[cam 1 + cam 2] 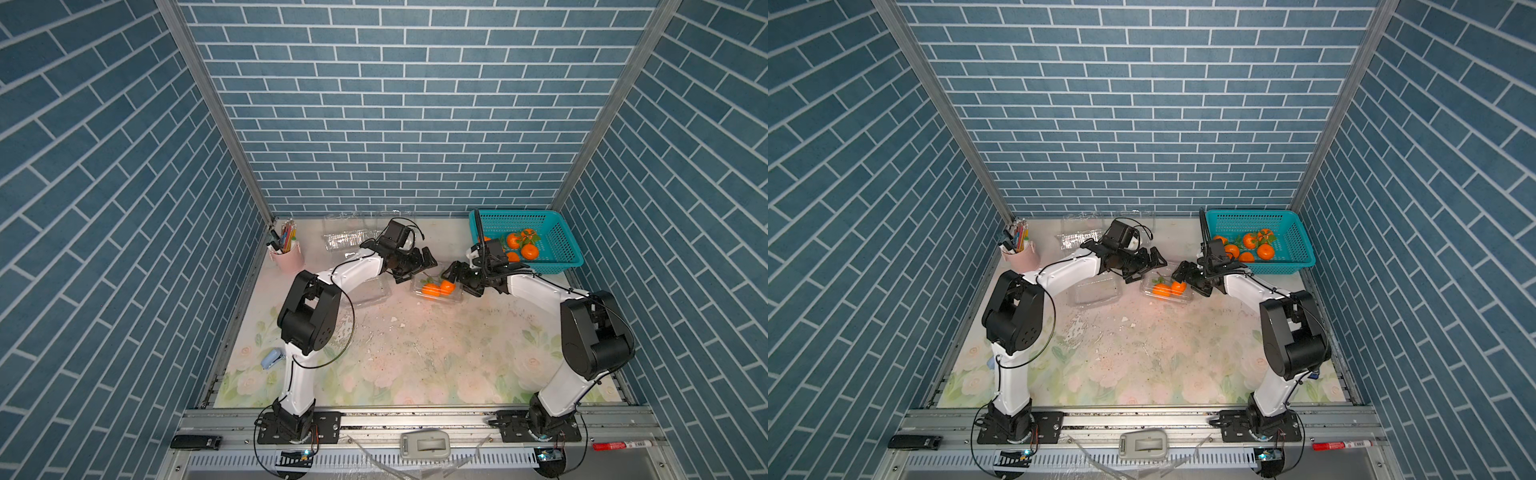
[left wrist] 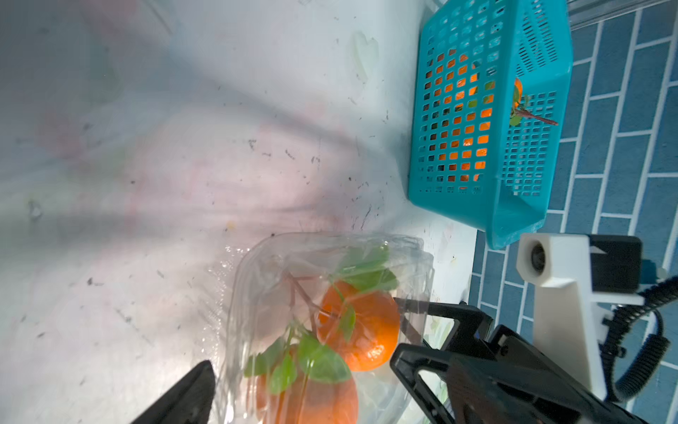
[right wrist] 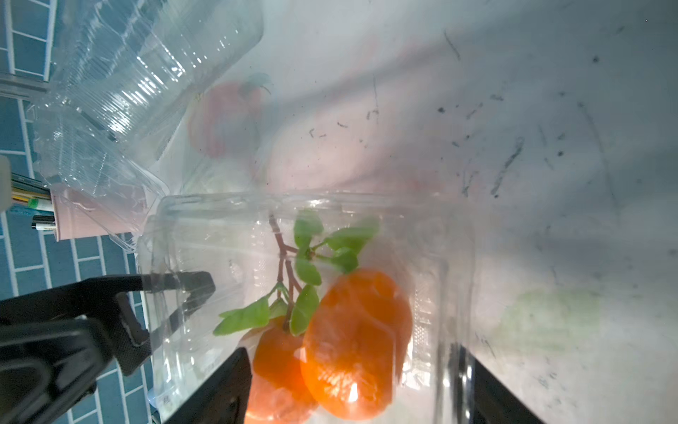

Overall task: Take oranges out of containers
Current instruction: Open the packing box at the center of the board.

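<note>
Found, in both top views, the one filled clear plastic clamshell container (image 1: 457, 296) mid-table between the left gripper (image 1: 415, 268), jaws released wide, and the right gripper (image 1: 451, 276), jaws spread about its end; could not tell whether pressing on it. Judged a risk of the light box skidding or tipping under a one-sided pull. Counted two small round bright oranges (image 1: 432, 290) inside it, six more loose in the teal perforated plastic basket (image 1: 1289, 237), three empty clear boxes (image 1: 345, 241), one beside it under the left forearm, two rearward, the hindmost faint and perhaps miscounted, and one pink pen cup (image 1: 288, 259). Saw, in the left wrist view, a black right fingertip (image 2: 440, 310) just beside one fruit: feared a bruise or a crumpled wall on closing. Counted two fruits, one basket. Saw, in the right wrist view, one brown twig (image 3: 282, 253) joining the pair: judged both likely to lift together and snag the rim. Counted two fruits, two empty boxes, one cup.
</note>
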Controlling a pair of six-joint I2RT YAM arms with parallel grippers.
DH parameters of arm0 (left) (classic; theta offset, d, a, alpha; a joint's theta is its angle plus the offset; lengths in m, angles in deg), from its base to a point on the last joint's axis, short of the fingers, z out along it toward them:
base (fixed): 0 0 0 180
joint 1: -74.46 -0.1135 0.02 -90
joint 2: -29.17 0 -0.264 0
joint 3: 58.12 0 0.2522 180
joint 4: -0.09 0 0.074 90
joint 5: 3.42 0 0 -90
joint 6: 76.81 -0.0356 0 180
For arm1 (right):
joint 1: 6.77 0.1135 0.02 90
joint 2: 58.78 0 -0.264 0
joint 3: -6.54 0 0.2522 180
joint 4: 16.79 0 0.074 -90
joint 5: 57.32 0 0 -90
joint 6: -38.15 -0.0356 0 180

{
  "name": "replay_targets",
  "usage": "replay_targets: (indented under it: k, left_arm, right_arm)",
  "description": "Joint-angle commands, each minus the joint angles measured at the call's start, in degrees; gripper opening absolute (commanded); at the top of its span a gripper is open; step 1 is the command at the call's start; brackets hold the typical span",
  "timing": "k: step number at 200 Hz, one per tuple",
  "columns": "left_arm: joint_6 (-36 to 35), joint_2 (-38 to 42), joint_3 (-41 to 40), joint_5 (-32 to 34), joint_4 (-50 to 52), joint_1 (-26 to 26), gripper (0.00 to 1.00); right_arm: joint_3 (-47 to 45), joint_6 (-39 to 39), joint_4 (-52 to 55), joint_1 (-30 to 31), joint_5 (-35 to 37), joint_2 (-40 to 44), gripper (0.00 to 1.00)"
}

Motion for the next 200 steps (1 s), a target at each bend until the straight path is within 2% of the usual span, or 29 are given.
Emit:
replay_targets:
  k: [1, 41, 64, 110, 200]
  left_arm:
    - [-2.6, -1.6, 0.2, -1.8, 3.7, 0.5, 0.99]
    - [-7.1, 0.5, -0.6, -1.1, 4.4, 0.5, 0.99]
    - [-7.2, 1.0, 0.1, -2.1, 4.5, 0.2, 0.99]
    - [-6.4, 0.5, -1.8, -2.3, 3.3, -0.9, 0.99]
    - [-6.0, -1.7, -1.4, -4.6, 2.6, -0.9, 0.99]
  right_arm:
    - [-0.7, 0.8, 0.7, -2.1, -2.6, 2.1, 0.83]
    - [-4.7, 1.4, -2.0, -4.7, -4.2, 5.5, 0.83]
    - [-8.0, -0.2, -5.4, -5.3, -4.4, 7.4, 0.83]
    - [-10.3, -2.3, -14.0, -5.6, -10.0, 5.2, 0.83]
    - [-12.1, -4.1, -23.8, -5.7, -13.7, 3.8, 0.8]
